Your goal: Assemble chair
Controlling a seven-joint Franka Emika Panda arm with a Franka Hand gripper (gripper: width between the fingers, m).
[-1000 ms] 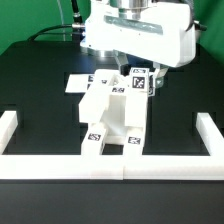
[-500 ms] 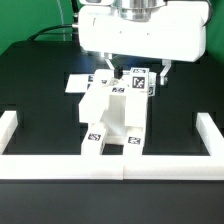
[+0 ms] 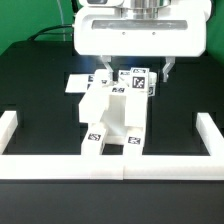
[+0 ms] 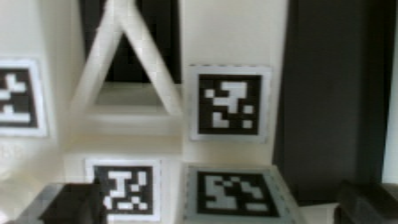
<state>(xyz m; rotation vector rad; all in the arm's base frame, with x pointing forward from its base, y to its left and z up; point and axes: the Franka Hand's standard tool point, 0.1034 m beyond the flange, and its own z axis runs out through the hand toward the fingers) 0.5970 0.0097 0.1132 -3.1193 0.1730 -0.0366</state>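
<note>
chair (image 3: 112, 112): white, blocky and part-built, standing near the middle of the worktop, close behind the front run of the rail; I cannot tell whether its low front blocks touch that rail.
tags (image 3: 95, 139): black-and-white squares on the chair; two sit low on its front face and one on the upper piece at the back, toward the exterior view's right.
chair from my wrist: white faces close below me carry four tags, all blurred, with a pale triangular frame beyond them.
claw (image 3: 134, 70): mine, hanging right over the back of the chair, spread wide but not fully and holding nothing.
fingers (image 3: 101, 70): dark, one on each side of the chair's upper back part; I cannot tell whether either touches it. Both tips show at the edge of my wrist view (image 4: 80, 205).
marker board (image 3: 76, 84): flat and white, lying on the worktop behind the chair toward the exterior view's left, partly hidden by the chair.
rail (image 3: 50, 166): a long white border across the front, with a raised end at each side.
worktop (image 3: 40, 105): black, with the chair, marker board and rail on it.
wall (image 3: 25, 15): green, behind the worktop.
cable (image 3: 50, 34): dark, running along the back edge at the exterior view's left.
</note>
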